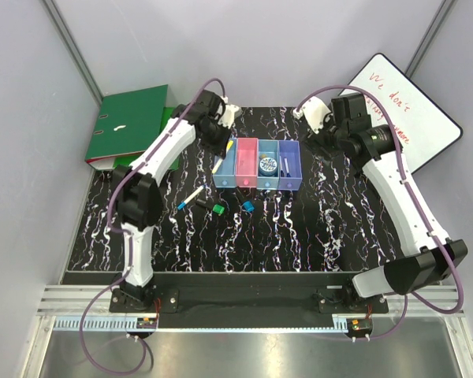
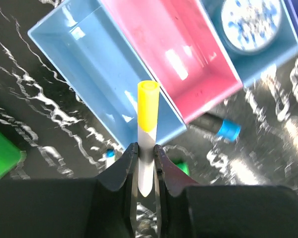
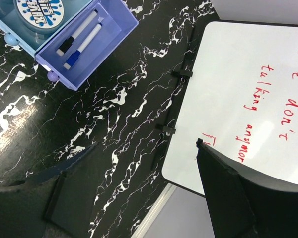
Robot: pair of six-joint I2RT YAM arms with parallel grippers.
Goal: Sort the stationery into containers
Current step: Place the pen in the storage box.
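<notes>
- In left gripper, pinched narrow: yellow-capped marker, above left end of the bin row.
- Risk of landing on a rim or dividing wall if released off-centre.
- Spread wide and empty: right gripper, right of the bin row, beside whiteboard.
- In front of the bin row: loose marker, small pieces; none in the way.

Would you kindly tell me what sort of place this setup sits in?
Probably a robotics lab cell staged as a desk: plain grey panels wall in a black marbled table, two arms are bolted at its near edge, and green binders and a whiteboard lie at the back.
</notes>
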